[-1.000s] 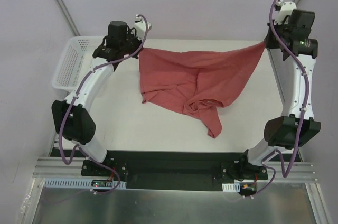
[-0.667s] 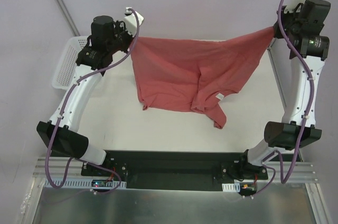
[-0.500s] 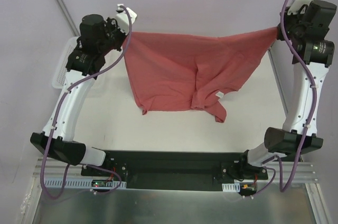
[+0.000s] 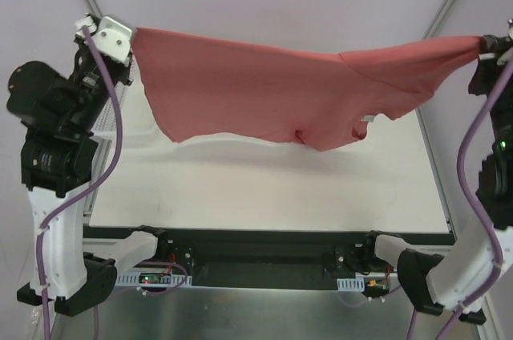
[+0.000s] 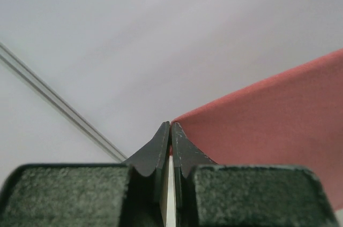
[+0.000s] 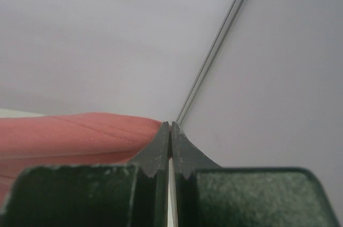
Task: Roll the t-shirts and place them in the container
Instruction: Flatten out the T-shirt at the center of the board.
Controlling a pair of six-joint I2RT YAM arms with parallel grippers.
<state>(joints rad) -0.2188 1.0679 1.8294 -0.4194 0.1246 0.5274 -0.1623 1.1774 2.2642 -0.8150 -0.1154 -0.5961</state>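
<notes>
While your left gripper (image 5: 170, 130) and right gripper (image 6: 170, 130) are both clamping closed on the one salmon-red t-shirt (image 4: 264, 91), your left arm (image 4: 56, 139) is hiding most of the single basket (image 4: 135, 133).

Left arm (image 4: 54, 196): raised high, far left. Left gripper (image 5: 170, 126): jaws pressed together, pinching t-shirt (image 4: 264, 91) edge. Right arm (image 4: 490, 196): raised high, far right. Right gripper (image 6: 170, 126): likewise.

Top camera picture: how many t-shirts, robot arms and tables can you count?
T-shirts: 1, the red t-shirt, hanging in the air between the arms
Robot arms: 2, the left arm and the right arm
Tables: 1, the white table
Total: 4
</notes>
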